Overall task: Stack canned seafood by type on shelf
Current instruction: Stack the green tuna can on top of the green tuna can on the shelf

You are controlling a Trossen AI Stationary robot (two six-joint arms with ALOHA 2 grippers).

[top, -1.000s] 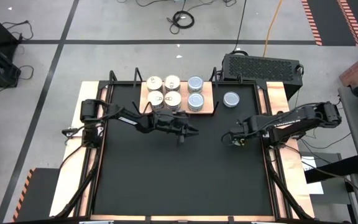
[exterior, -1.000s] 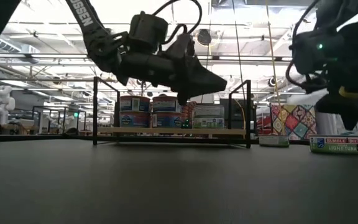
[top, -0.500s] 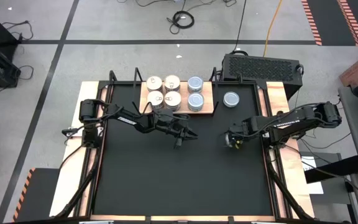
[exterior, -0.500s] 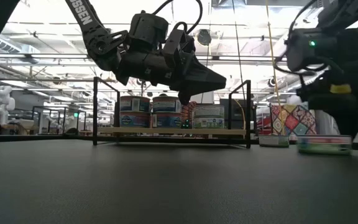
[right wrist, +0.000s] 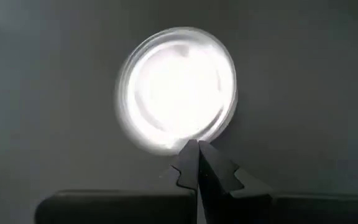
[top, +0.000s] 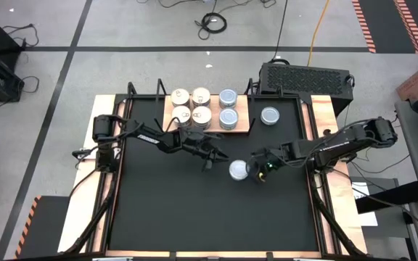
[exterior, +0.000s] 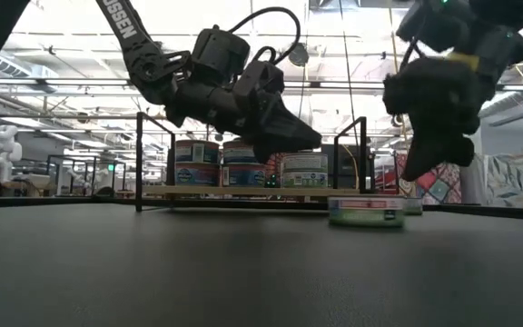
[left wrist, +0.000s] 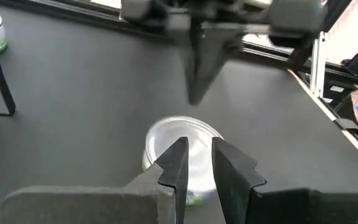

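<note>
The right pincer hangs low over the middle of the black worktop, its two fingers pressed flat together with nothing between them, and its tips sit just beside the rim of a loose silvery-topped tin that stands upright on the worktop. In the right wrist view that tin lies straight ahead of the shut fingertips, at or nearly at the rim; whether they actually touch it cannot be told. From the low view the same tin rests on the worktop below and slightly to one side of the right pincer, which is clear of its top. On the tin's other side the left pincer hovers above the worktop, its fingers narrowly parted and pinching nothing; in the left wrist view the tin shows through and beyond the slim gap between the left fingers. Farther from both pincers, toward the back edge of the worktop, stands the shelf, a pale wooden board carrying four white-topped tins grouped at one end and two silvery-topped tins beside them; the low view shows these as stacks two high. One more silvery-topped tin sits alone on the worktop just off the shelf's end, well behind the right pincer.
</note>
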